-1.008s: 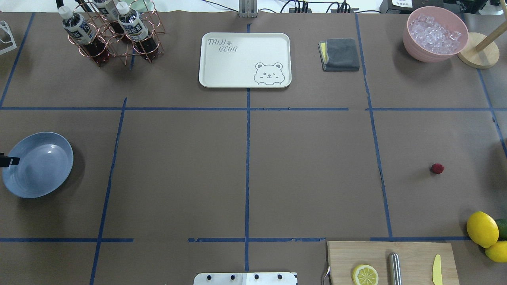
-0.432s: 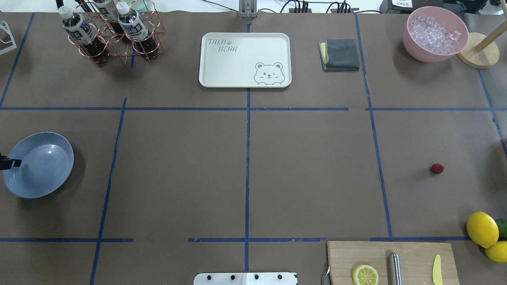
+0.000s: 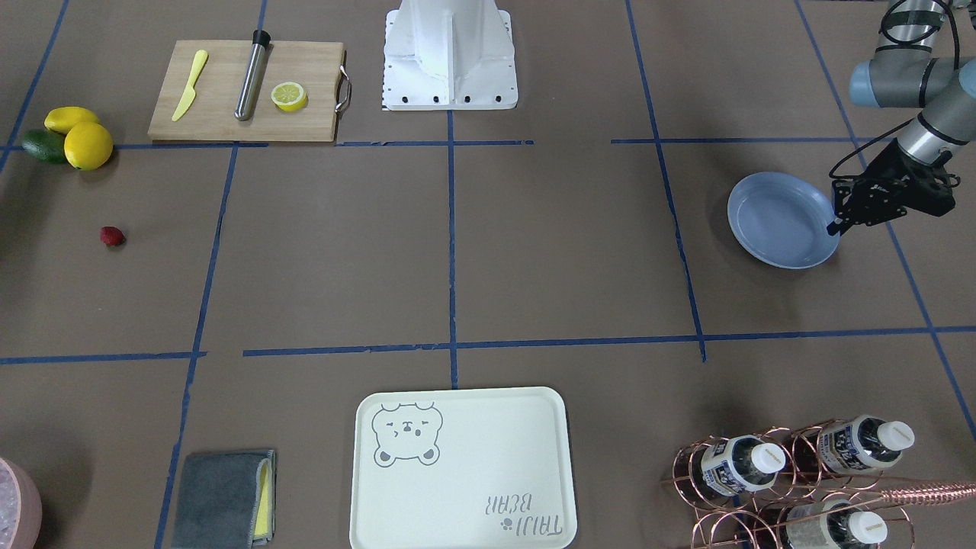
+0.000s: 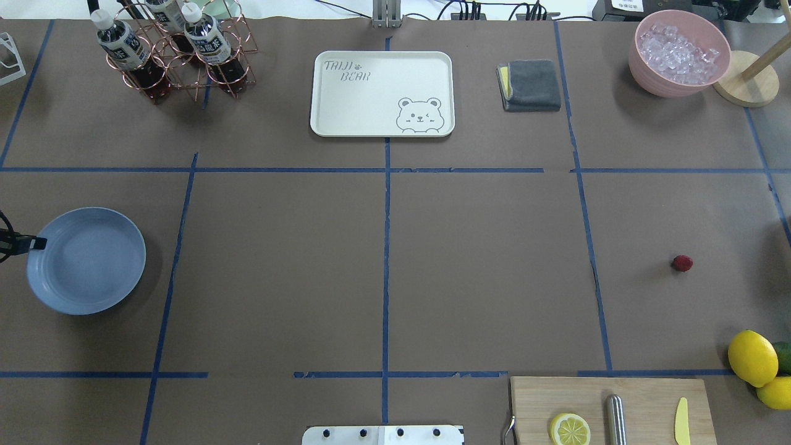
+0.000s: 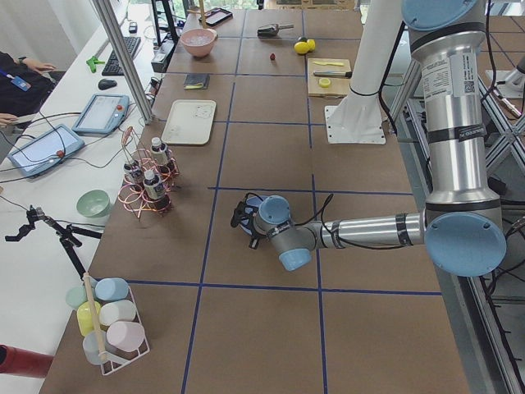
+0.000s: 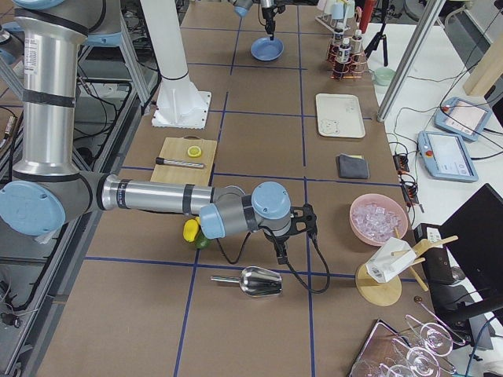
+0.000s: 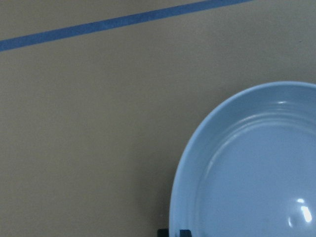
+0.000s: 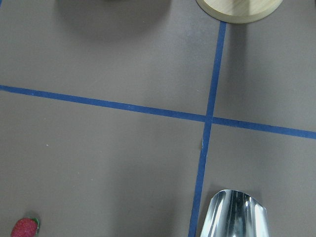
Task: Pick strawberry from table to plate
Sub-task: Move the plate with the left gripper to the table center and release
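Now that the plate (image 4: pixel 93 272) has shifted a little toward the middle of the table (image 4: pixel 482 278) and looks round and level rather than tipped up as it did a moment back, I take it that I am bringing the dish nearer to the fruit instead of fetching the fruit first. My left gripper (image 4: pixel 38 243) sits at the plate's outer rim. In the wrist view its two dark tips show almost together right at that edge, so I read them as pinched on the rim with barely any gap. Whether the plate is resting on the paper or held just off it, I cannot say.

Nothing on the other side has changed. The strawberry (image 4: pixel 682 263) lies on the bare table well apart from the plate, near the lemons (image 4: pixel 752 357). My right gripper (image 6: pixel 280 253) hangs over that end, and its camera catches the berry in the lower left corner, with a metal scoop (image 8: pixel 237 215) at the bottom edge. Those right tips stand wide open.

So the pick itself is not yet begun, and the plate is empty.
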`<state>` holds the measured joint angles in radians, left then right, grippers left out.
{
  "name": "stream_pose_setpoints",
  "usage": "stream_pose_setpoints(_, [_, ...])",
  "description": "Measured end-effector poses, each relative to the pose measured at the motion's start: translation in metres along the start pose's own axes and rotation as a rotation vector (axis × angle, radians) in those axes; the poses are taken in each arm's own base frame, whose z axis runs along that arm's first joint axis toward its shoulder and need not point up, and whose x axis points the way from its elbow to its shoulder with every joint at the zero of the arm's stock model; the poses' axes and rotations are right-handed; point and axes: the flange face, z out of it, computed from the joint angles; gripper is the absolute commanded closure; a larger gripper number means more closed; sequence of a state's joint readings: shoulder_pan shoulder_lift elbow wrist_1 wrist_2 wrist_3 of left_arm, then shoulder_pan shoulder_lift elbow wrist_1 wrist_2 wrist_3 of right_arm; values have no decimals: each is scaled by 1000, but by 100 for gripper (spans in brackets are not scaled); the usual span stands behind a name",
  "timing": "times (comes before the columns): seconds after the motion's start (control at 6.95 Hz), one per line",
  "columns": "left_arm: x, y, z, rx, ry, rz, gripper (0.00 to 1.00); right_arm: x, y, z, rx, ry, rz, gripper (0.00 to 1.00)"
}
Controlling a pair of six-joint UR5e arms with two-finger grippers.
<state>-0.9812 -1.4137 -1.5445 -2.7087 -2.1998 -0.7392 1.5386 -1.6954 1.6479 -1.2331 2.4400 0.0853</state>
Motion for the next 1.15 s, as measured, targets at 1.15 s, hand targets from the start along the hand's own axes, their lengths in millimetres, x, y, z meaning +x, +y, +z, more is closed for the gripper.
stream_pose_setpoints(1.15, [436,-117,115,-100,180,-202,100,0,2,-1,2,0,1,0])
